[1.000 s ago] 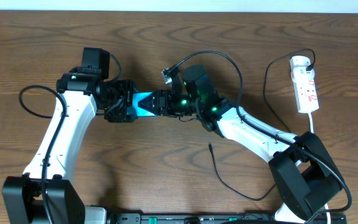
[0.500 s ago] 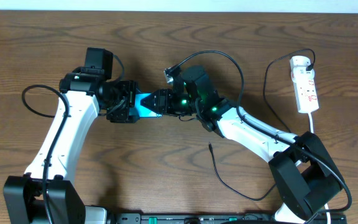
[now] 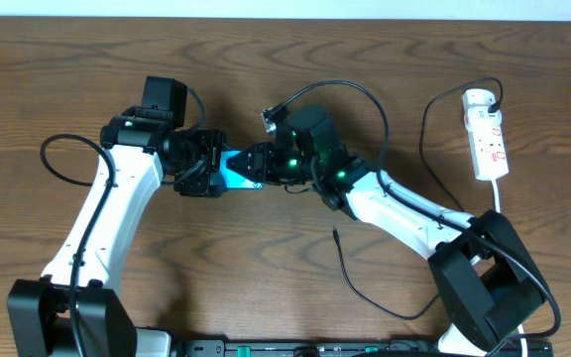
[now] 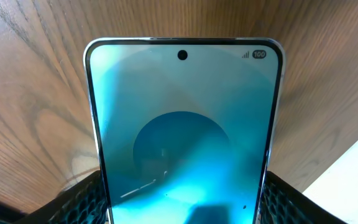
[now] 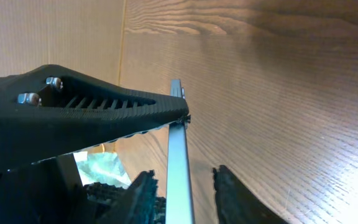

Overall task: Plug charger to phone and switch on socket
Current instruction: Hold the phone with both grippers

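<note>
Black thin charger [image 3: 336, 238] curls loose on grained wooden counter [image 3: 266, 59], beyond it glossy cyan phone [image 4: 182, 137] pinched between left tool's [image 4: 182, 202] ribbed pads [image 4: 76, 200], right tool [image 3: 253, 164] at its slim metal edge, clamped or not unclear, white round-ended socket [image 3: 487, 134] far right.

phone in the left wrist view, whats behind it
Wood-grain table shows around the phone. Black ribbed fingers of the left gripper flank its lower edges. Whatever lies directly behind the phone is covered.
</note>
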`<state>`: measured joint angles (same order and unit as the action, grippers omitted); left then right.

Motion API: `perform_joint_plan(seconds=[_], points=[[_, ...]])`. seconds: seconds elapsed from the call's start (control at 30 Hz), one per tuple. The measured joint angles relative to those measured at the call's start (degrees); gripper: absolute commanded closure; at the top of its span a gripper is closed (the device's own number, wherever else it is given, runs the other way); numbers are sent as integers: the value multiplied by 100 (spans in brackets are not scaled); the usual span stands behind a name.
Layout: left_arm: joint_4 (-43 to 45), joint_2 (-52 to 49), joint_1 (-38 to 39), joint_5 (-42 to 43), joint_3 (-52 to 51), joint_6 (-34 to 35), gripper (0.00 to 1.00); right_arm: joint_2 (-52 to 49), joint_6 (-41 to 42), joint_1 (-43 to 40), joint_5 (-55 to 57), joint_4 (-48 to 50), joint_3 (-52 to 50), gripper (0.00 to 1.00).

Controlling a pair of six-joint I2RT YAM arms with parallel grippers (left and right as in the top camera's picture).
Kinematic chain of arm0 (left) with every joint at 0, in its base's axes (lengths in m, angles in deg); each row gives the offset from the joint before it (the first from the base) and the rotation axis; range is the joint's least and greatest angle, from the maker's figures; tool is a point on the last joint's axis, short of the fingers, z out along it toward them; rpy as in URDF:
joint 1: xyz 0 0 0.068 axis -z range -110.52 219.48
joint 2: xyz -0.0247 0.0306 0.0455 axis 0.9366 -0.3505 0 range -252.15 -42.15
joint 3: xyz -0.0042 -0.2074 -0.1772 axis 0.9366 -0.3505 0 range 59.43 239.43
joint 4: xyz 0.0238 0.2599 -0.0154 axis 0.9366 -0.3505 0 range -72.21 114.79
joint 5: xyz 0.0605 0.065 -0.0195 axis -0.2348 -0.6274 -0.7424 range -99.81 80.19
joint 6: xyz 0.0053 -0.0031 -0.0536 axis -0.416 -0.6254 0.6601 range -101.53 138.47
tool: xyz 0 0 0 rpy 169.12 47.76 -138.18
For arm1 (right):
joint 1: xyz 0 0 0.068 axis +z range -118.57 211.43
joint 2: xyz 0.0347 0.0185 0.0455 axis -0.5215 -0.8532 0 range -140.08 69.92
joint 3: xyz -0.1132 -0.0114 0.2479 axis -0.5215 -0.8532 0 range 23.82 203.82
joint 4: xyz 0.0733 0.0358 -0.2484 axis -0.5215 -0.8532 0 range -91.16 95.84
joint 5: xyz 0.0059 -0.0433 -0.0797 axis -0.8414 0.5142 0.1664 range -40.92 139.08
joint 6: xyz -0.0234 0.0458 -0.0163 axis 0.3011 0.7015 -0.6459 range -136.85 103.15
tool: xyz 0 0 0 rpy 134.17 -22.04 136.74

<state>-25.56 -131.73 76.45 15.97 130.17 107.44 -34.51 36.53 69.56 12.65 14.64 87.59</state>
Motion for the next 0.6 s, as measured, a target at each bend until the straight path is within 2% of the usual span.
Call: perform_joint_plan(seconds=[0.13,0.6], points=[[0,0,0,0,0,0,93,0,2,4,2,0,0,75],[9,0,0,-4,0,0,93,0,2,4,4,0,0,87]])
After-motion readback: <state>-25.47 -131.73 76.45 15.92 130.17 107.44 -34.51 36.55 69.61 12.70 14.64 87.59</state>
